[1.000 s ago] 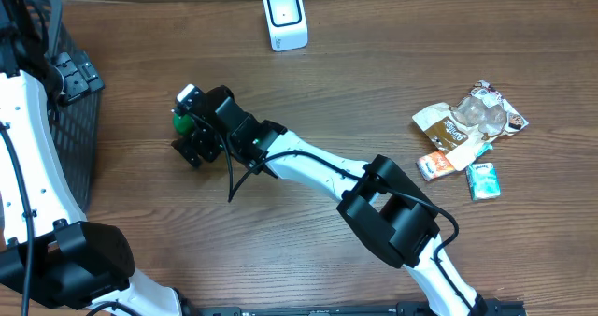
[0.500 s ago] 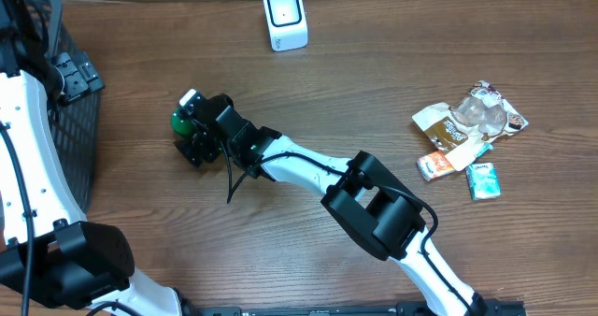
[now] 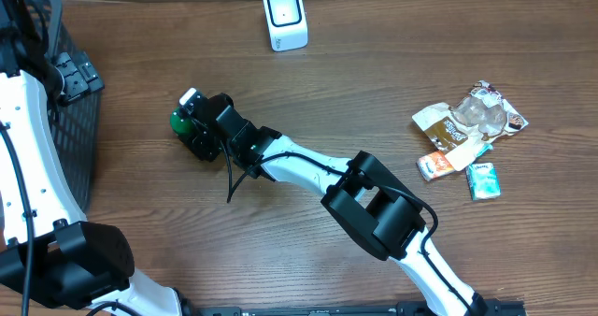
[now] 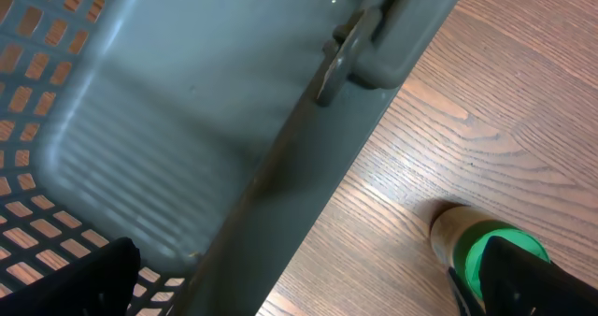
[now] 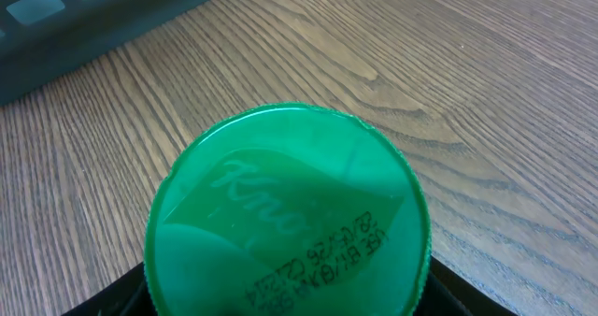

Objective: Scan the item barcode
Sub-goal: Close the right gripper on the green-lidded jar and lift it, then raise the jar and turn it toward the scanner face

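Wood table (image 3: 374,82): right fingers (image 5: 112,302) flank green-lidded jar (image 5: 285,213), grip unclear.

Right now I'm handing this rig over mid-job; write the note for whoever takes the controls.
Left hand: open, empty, over the rim of the basket.
Right hand: a finger on either side of the green-lidded jar; cannot tell whether it is clamped.
The jar is on the table, left of centre. The scanner is at the far edge, the snack packets on the right.
Done: right hand placed at the jar.
Left: confirm the grip, lift, present the jar to the scanner.
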Action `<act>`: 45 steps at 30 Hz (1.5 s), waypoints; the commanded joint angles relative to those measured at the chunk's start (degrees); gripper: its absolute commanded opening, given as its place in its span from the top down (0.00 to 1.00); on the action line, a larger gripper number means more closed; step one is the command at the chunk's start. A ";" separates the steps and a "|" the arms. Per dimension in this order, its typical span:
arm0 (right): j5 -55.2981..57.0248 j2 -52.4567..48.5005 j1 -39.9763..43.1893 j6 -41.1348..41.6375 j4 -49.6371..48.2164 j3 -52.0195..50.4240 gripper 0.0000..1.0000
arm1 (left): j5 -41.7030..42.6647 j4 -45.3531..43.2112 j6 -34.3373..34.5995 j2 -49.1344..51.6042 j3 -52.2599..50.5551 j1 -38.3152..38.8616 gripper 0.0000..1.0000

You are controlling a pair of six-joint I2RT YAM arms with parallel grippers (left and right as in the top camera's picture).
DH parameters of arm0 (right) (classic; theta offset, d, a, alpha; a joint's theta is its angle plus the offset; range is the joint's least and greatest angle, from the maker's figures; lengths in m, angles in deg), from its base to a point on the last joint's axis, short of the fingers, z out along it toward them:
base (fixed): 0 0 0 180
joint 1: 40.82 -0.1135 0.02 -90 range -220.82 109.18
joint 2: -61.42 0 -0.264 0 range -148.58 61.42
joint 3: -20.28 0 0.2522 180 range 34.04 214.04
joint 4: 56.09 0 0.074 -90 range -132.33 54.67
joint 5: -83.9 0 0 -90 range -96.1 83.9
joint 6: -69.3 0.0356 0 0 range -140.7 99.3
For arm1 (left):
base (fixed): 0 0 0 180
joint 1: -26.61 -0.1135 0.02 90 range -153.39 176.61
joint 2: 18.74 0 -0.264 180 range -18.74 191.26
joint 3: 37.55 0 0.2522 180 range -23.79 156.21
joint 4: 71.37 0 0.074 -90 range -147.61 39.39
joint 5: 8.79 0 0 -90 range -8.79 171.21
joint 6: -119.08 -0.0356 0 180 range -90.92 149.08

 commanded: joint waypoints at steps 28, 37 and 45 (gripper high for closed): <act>0.26 11.17 12.94 14.29 34.51 0.74 0.40 | 0.31 0.04 -0.68 0.57 -0.04 0.76 0.00; 0.33 12.28 13.33 12.35 40.92 0.98 0.32 | 0.31 0.04 -0.68 0.57 -0.04 0.76 0.00; 0.26 19.78 14.10 -0.39 49.57 7.34 0.22 | 0.31 0.04 -0.68 0.59 -0.04 0.76 0.00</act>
